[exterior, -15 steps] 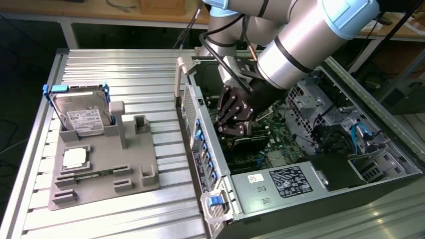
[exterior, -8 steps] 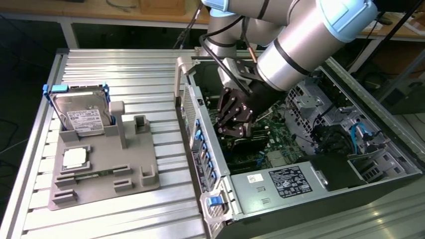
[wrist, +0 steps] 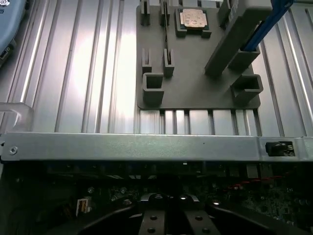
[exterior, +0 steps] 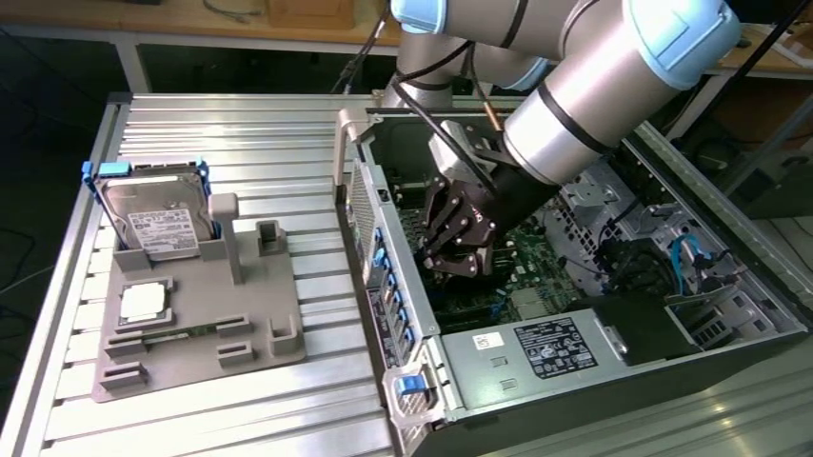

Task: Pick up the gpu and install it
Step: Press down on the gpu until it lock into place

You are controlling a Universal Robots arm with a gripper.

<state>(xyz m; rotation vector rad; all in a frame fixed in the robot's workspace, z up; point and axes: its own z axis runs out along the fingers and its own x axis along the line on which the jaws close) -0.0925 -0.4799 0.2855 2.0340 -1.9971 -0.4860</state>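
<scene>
Claw (exterior: 460, 255), closed, unclear whether on anything, sits inside the open computer case (exterior: 610, 371); gray tray (exterior: 261, 314) holds a hard drive (exterior: 159, 224).

Gripper (exterior: 460, 249) black, arm (exterior: 597, 95) silver with pale blue joint caps. Open PC case (exterior: 381, 219) is grey metal with blue clips down its edge, a green motherboard (exterior: 531, 262) inside and a silver-grey PSU (exterior: 540, 347) carrying a white label. Grey fixture tray (exterior: 190, 324) sits on the ribbed silver table (exterior: 228, 129), holding a silver hard drive (exterior: 155, 221) with white label in a blue frame and a CPU (wrist: 194, 18) with a tan-silver lid.
</scene>
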